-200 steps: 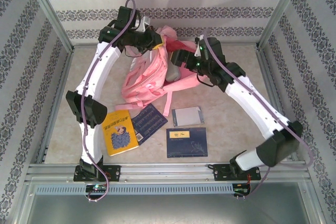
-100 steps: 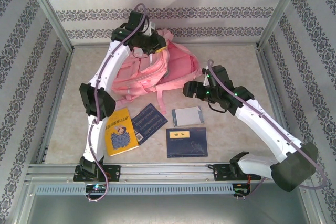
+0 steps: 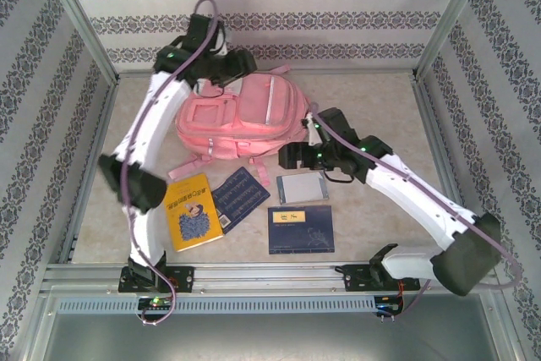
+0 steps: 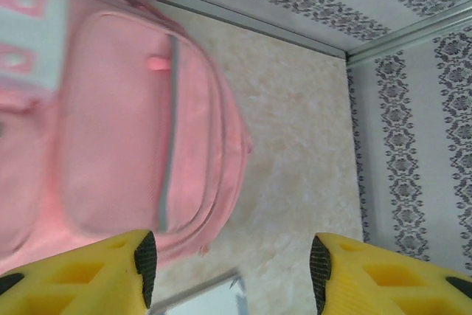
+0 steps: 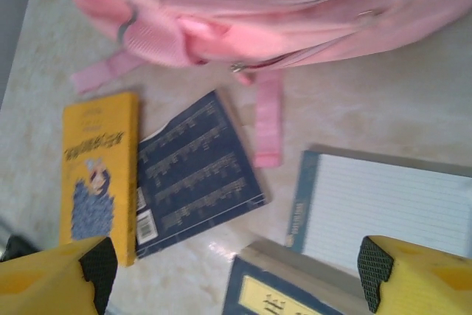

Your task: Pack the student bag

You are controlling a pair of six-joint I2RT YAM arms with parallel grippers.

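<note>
The student bag [image 3: 241,116], a big pink backpack, lies flat on the table with its front pockets up. My left gripper [image 3: 250,65] hangs over the bag's far edge. In the left wrist view the left gripper [image 4: 232,267] is open, nothing between its yellow fingers [image 4: 110,271], and the student bag [image 4: 110,123] sits to the left. My right gripper [image 3: 284,158] is open just in front of the bag, above the books. In the right wrist view the right gripper [image 5: 236,271] hovers with the student bag [image 5: 258,5] lying across the top.
Several books lie in front of the bag: a yellow book [image 3: 190,211], a dark blue book [image 3: 239,198], a lined notebook [image 3: 302,187] and a blue book with a yellow label [image 3: 301,228]. A pink strap [image 5: 268,119] trails onto the table. Patterned walls enclose the table.
The bag, lifted at its top a second ago, has dropped flat on the table. My left gripper opened and let go of it. My right arm drew back toward the books.
</note>
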